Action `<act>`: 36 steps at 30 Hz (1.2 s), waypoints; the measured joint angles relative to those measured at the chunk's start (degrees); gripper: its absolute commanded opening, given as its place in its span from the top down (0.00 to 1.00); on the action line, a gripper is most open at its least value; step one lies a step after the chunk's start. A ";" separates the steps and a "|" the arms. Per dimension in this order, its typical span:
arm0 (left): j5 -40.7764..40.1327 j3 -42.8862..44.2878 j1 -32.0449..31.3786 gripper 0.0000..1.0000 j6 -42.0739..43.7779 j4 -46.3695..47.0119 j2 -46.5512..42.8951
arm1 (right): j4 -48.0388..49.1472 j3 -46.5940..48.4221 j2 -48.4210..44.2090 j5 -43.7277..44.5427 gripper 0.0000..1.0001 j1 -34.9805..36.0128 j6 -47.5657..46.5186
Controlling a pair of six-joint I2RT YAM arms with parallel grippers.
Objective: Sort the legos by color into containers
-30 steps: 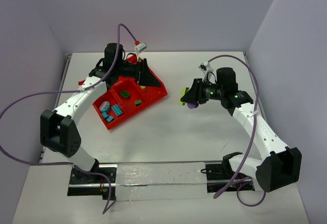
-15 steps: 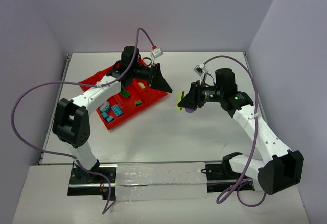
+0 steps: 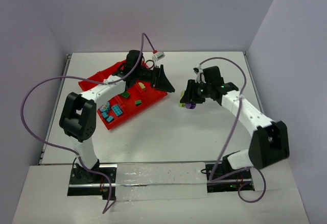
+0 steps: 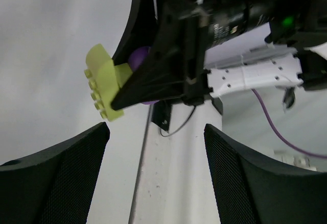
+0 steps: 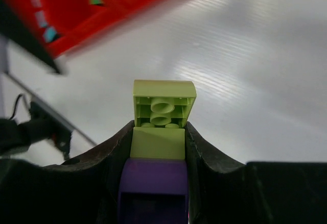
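Observation:
A clump of legos, a yellow-green brick point(image 5: 163, 113) stacked on a purple one point(image 5: 153, 185), is pinched in my right gripper point(image 5: 161, 142), which is shut on it. The top view has this clump point(image 3: 185, 104) held well above the table, right of the red tray's containers point(image 3: 153, 97). My left gripper point(image 3: 168, 79) hovers off the tray's right corner, facing the clump with jaws open and nothing between them. In the left wrist view, the yellow-green brick point(image 4: 104, 89) sticks out ahead of my open left gripper point(image 4: 156, 175). In the tray lie teal bricks point(image 3: 116, 109), green bricks point(image 3: 125, 93) and a yellow-green brick point(image 3: 142, 85).
The red tray point(image 5: 102, 7) shows blurred at the upper left of the right wrist view. A purple cable point(image 3: 48, 89) loops over the left of the table. Walls close off the back and both sides. The arm bases stand at the near edge.
My left arm has shifted slightly right, by the tray's right corner, facing the right gripper. The right gripper has shifted slightly left with the clump still in it.

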 measured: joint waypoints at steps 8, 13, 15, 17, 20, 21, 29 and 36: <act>-9.76 -0.65 2.31 0.17 3.67 -7.72 -3.85 | -0.32 -0.07 11.98 9.21 0.34 0.19 4.24; -11.56 -0.65 2.12 0.16 4.30 -8.82 -4.69 | -0.29 -0.06 12.94 12.63 0.07 0.30 5.91; -12.10 -0.65 2.10 0.16 4.30 -9.21 -4.69 | -0.29 -0.04 12.96 14.02 0.06 0.30 6.30; -12.40 -0.65 2.07 0.16 4.30 -9.42 -4.69 | -0.44 -0.04 12.86 15.62 0.06 0.30 6.68; -12.52 -0.65 2.05 0.16 4.35 -9.72 -4.69 | -1.02 -0.04 12.19 17.89 0.06 0.28 7.25; -12.52 -0.65 2.05 0.16 4.39 -9.83 -4.69 | -1.17 -0.04 11.73 18.41 0.06 0.28 7.32; -13.10 -0.65 2.05 0.17 4.77 -10.72 -4.69 | -2.31 -0.10 7.39 22.36 0.10 0.21 7.56; -18.31 -0.48 1.94 0.22 6.57 -14.75 -4.69 | -3.21 -0.10 7.01 27.56 0.12 0.03 8.31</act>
